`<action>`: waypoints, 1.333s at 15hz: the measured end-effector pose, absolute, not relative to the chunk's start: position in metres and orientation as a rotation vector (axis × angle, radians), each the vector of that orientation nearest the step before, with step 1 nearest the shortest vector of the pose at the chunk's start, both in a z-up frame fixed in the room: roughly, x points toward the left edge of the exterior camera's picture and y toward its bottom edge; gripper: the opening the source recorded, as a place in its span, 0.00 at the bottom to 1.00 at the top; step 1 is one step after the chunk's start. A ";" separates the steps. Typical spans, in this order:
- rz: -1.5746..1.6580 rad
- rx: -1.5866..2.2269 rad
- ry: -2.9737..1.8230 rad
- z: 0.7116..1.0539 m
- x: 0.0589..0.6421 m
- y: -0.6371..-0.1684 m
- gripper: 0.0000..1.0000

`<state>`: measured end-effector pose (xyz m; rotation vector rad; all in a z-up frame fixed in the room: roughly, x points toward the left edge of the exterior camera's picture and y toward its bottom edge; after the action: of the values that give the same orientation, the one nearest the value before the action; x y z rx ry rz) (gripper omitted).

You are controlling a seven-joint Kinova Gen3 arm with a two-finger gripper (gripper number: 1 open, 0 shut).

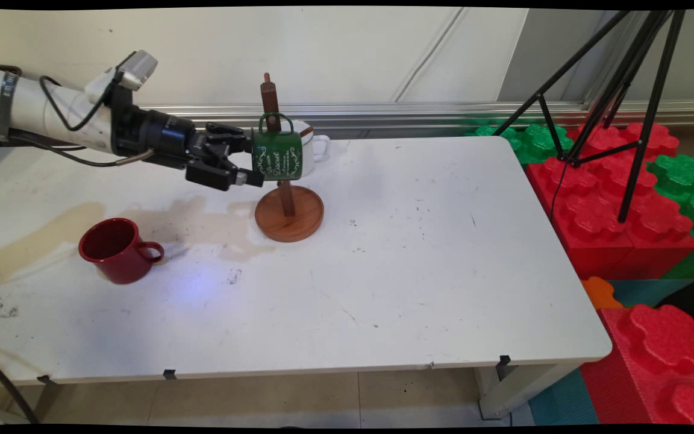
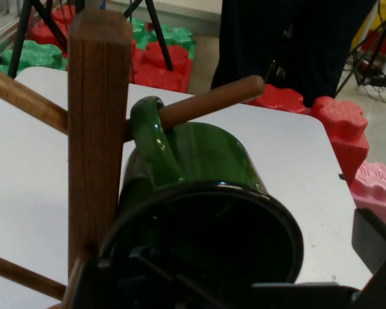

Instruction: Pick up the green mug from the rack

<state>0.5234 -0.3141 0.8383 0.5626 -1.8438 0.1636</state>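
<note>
My pincer [image 1: 249, 161] grips the green mug's [image 1: 277, 155] rim, its handle hooked on the wooden rack's [image 1: 287, 205] peg.

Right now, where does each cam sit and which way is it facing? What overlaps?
Main view: fixed above the table's near side, looking down across it to the wall; shows the arm and gripper from the left.
Hand view: on the hand, looking along the gripper into the green mug's mouth; only black linkage at the bottom edge.
Shared: green mug hanging by its handle on the wooden mug tree, plus the table and foam blocks.
</note>
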 end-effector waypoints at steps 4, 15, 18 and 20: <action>0.160 0.588 -1.821 0.832 0.516 -0.320 1.00; 0.150 0.633 -1.791 0.822 0.513 -0.323 1.00; 0.145 0.636 -1.787 0.821 0.513 -0.321 1.00; 0.140 0.639 -1.784 0.821 0.514 -0.319 1.00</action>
<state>0.5137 -0.3186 0.8207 0.6390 -1.7843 0.1404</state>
